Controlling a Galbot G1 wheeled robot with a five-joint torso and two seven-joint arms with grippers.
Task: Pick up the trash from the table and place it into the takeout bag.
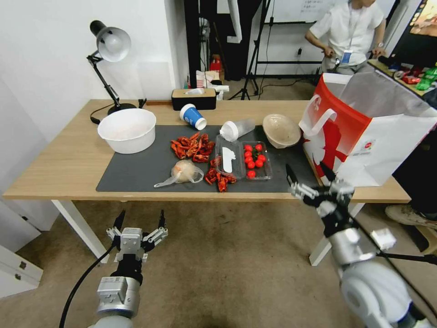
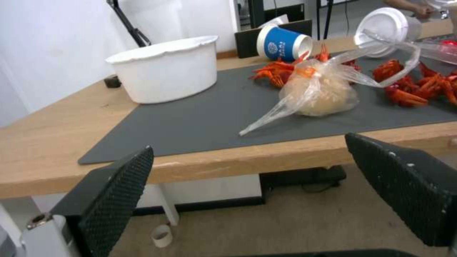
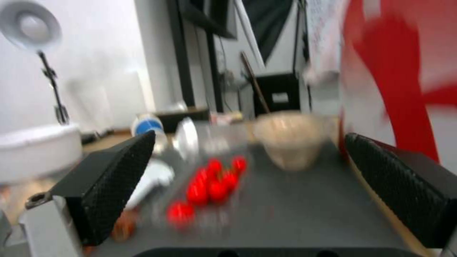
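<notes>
Head view: the long light-wood table (image 1: 59, 168) carries a dark grey mat, with the tan round bowl (image 1: 281, 130) at 2 o'clock beside the glossy red-and-white paper takeout bag (image 1: 364, 132). The right claw (image 1: 310, 177) hangs spread at the table's front edge; the left claw (image 1: 140, 222) spread, below it.

Left wrist view: a crinkled clear plastic bag (image 2: 316, 91) lies on the mat.

Right wrist view: the textured black fingers (image 3: 116, 178) stand apart, facing the tan bowl (image 3: 290, 142).

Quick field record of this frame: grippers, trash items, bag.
left gripper: open, low in front of the table, empty
right gripper: open, at the table's front edge near the bag, empty
takeout bag: upright, open, at the table's right end
blue cup: on its side
lidded cup: on its side
tan bowl: upright, beside the bag
plastic bag: on the mat
</notes>
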